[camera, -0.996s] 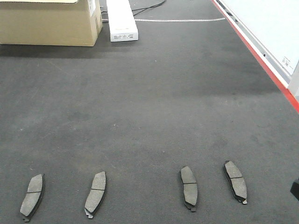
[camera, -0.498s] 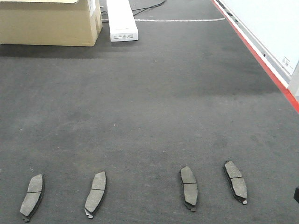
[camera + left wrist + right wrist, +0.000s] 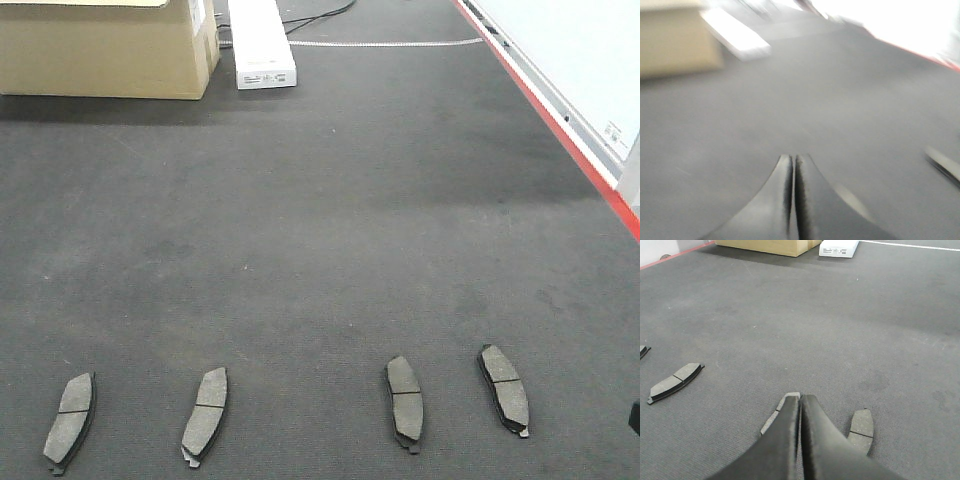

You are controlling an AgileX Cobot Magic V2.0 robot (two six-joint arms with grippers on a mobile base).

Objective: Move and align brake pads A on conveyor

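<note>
Several brake pads A lie in a row on the dark conveyor (image 3: 330, 220) near its front edge, friction face up: two at the left (image 3: 68, 420) (image 3: 205, 415) and two at the right (image 3: 405, 402) (image 3: 505, 390). My right gripper (image 3: 800, 396) is shut with nothing in it and hovers over the right pair. One pad (image 3: 774, 419) is half hidden behind its fingers, and another pad (image 3: 860, 429) lies just to their right. My left gripper (image 3: 792, 157) is also shut and holds nothing. Its view is blurred, with one pad (image 3: 942, 165) at the right.
A cardboard box (image 3: 105, 50) and a long white box (image 3: 262, 45) stand at the belt's far left. A red stripe (image 3: 560, 130) runs along the right edge beside a white panel (image 3: 575, 50). A dark sliver of an arm (image 3: 635, 415) shows at the right border.
The dark arm part at the right border of the front view has slipped almost out of frame. The pads have not moved.
</note>
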